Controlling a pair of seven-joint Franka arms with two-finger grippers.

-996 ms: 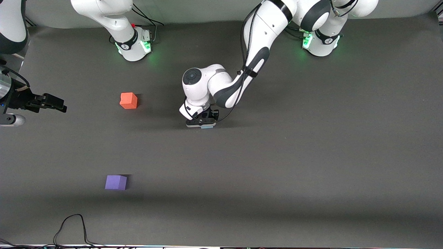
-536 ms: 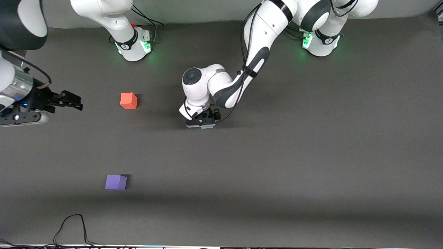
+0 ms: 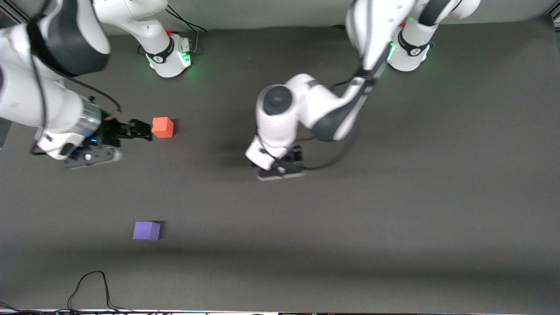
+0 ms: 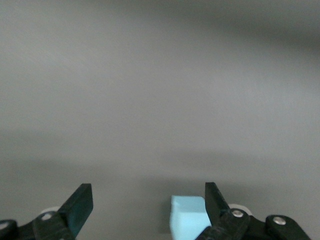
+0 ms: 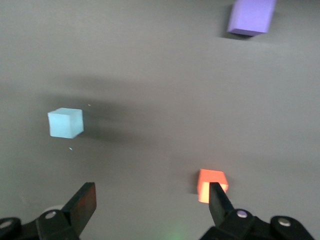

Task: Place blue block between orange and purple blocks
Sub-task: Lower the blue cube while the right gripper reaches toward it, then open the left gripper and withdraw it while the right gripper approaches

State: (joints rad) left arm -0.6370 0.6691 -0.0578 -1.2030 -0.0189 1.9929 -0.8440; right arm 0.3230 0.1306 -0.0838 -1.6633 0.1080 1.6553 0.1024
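The blue block (image 4: 189,216) lies on the dark mat, well below my open left gripper (image 4: 147,192), which grips nothing. In the front view my left gripper (image 3: 280,171) hangs over the table's middle and its hand hides this block. The right wrist view shows the blue block (image 5: 65,122) standing free on the mat. The orange block (image 3: 162,127) sits toward the right arm's end. My right gripper (image 3: 143,130) is open high above the orange block (image 5: 212,184), apart from it. The purple block (image 3: 146,230) lies nearer the front camera.
A black cable (image 3: 89,286) loops on the mat near the front edge, at the right arm's end. Both arm bases (image 3: 170,57) stand along the back. Bare mat spreads between the orange and purple blocks.
My left gripper opened, let go of the blue block and rose, shifting toward its own end. My right arm swung in over the table high above the orange block.
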